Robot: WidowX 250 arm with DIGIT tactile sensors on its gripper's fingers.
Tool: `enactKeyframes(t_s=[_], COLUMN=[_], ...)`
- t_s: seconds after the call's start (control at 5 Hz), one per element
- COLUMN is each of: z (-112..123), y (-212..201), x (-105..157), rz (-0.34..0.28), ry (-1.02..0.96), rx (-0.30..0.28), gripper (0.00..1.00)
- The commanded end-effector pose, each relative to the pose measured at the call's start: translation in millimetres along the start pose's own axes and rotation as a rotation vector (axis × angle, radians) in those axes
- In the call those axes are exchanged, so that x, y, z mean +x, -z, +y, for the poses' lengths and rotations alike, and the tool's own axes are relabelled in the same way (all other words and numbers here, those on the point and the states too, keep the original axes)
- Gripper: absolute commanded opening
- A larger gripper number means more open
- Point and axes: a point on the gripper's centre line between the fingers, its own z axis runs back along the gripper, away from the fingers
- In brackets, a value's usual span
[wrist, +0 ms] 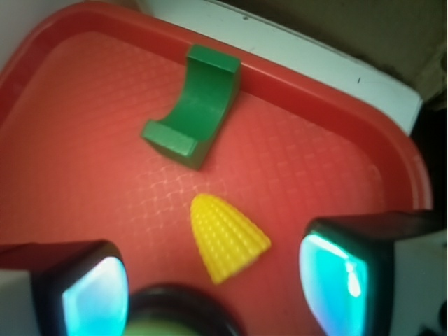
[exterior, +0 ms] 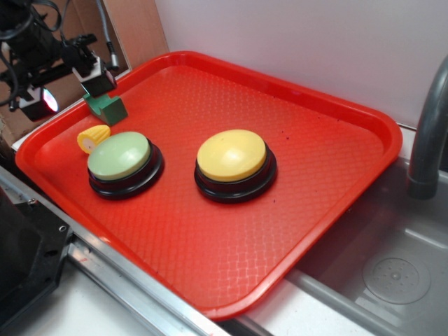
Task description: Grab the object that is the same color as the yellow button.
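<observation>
The small yellow corn piece (exterior: 93, 138) lies on the red tray (exterior: 315, 210), just left of the pale green button (exterior: 120, 155). In the wrist view the corn (wrist: 225, 236) lies on the tray floor, level with the gap between my fingers and a little ahead of them. My gripper (wrist: 213, 283) is open, its fingers wide on either side of the corn and apart from it. In the exterior view the gripper (exterior: 98, 82) hangs above the tray's far left corner, over the green block (exterior: 108, 107). The yellow button (exterior: 232, 155) sits mid-tray.
The curved green block (wrist: 196, 105) lies beyond the corn, near the tray rim (wrist: 315, 91). The green button's black base (wrist: 175, 302) shows right under the camera. A sink (exterior: 395, 280) and grey faucet (exterior: 427, 140) are to the right of the tray.
</observation>
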Motion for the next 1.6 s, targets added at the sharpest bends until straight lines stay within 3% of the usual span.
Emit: enactKeyframes(t_s=[0.0, 0.2, 0.6, 0.8, 1.0, 1.2, 1.4], z=[0.3, -0.1, -1.3, -0.7, -1.3, -5.8, -30.4], y=[27.5, 37.4, 48.2, 49.3, 48.9, 46.5, 21.8], x=[7.4, 4.0, 3.4, 2.6, 2.2, 6.9, 23.5], rz=[-0.032, 0.038, 0.048, 0.049, 0.059, 0.037, 0.032], ry=[0.008, 0.027, 0.028, 0.024, 0.033, 0.048, 0.128], rx=[0.054, 0.067, 0.104, 0.111, 0.110, 0.131, 0.097], gripper=[1.00, 1.00, 1.00, 0.34, 0.20, 0.13, 0.09])
